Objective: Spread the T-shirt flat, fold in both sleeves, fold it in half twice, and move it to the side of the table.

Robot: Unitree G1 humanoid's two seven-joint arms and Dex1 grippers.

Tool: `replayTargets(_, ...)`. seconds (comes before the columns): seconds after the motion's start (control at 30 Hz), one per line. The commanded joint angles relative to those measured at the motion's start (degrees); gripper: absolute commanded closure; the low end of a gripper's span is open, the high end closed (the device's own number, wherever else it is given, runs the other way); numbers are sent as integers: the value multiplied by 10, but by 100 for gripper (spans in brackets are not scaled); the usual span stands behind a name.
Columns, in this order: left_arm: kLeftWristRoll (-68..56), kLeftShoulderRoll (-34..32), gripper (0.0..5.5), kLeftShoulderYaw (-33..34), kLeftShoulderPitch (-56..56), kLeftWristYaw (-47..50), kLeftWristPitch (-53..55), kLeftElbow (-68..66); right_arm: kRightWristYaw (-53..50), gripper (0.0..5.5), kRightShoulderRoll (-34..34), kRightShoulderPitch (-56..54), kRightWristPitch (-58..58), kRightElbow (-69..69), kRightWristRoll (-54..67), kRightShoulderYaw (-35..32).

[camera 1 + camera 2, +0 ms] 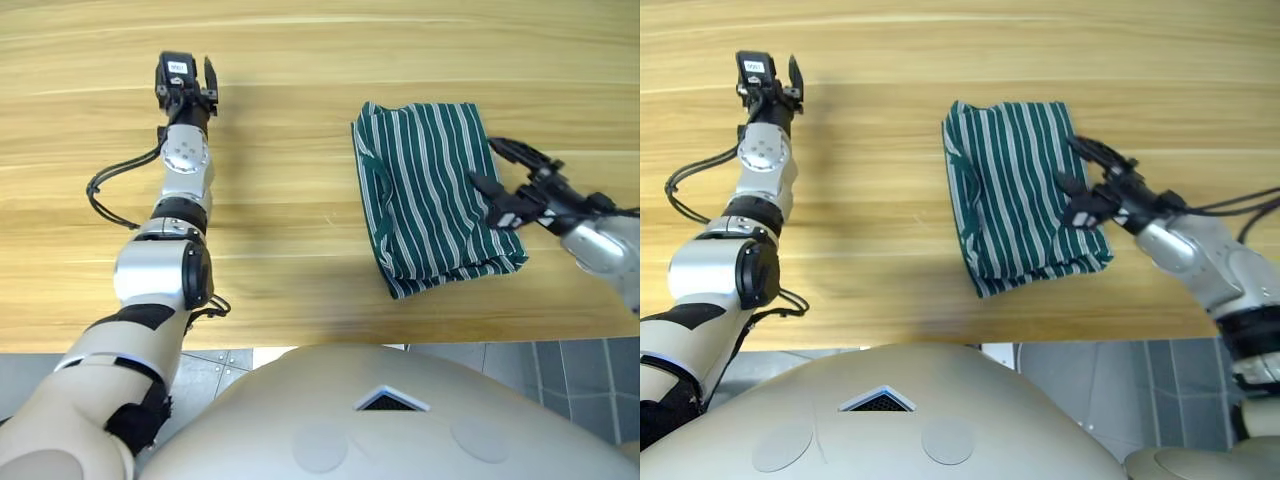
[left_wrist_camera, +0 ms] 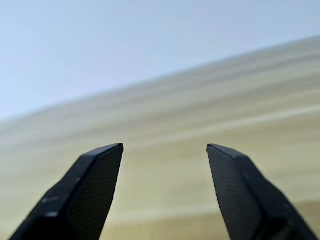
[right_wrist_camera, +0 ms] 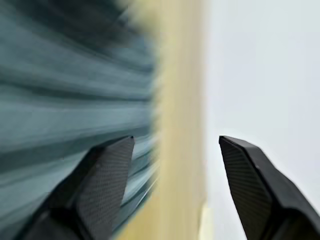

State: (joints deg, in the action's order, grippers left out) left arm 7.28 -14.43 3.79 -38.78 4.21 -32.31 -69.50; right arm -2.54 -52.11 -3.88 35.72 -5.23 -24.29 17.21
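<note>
The green T-shirt with white stripes (image 1: pixel 430 195) lies folded into a compact rectangle on the right part of the wooden table (image 1: pixel 300 130). My right gripper (image 1: pixel 492 166) is open at the shirt's right edge, one finger over the cloth and one past it. In the right wrist view the striped cloth (image 3: pixel 65 90) lies beside the open fingers (image 3: pixel 107 180). My left gripper (image 1: pixel 190 78) is open and empty, far to the left over bare wood, well apart from the shirt. Its fingertips (image 2: pixel 95 185) frame plain table in the left wrist view.
The table's near edge (image 1: pixel 300 345) runs just in front of the folded shirt, with grey floor tiles (image 1: pixel 560 385) beyond it. Bare wood stretches between the two arms and behind the shirt.
</note>
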Motion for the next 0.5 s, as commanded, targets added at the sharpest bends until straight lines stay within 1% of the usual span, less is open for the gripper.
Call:
replayTargets(0.03, 49, 18, 239, -52, -16, 0, -48, 37, 3, 238, 94, -35, 10, -26, -12, 17)
replayTargets(0.13, 96, 46, 239, -100, -12, 18, -77, 66, 4, 238, 139, -38, 2, -49, -50, 33)
replayTargets(0.27, 151, 82, 239, -163, 0, 24, -103, 94, -2, 238, 173, -46, -15, -62, -81, 30)
replayTargets(0.4, 133, 93, 239, -158, 9, 25, -102, 104, -6, 238, 178, -56, -55, -83, -157, 41)
replayTargets(0.5, 125, 86, 239, -147, 19, 36, -94, 100, 10, 238, 165, -43, -53, -71, -172, 43)
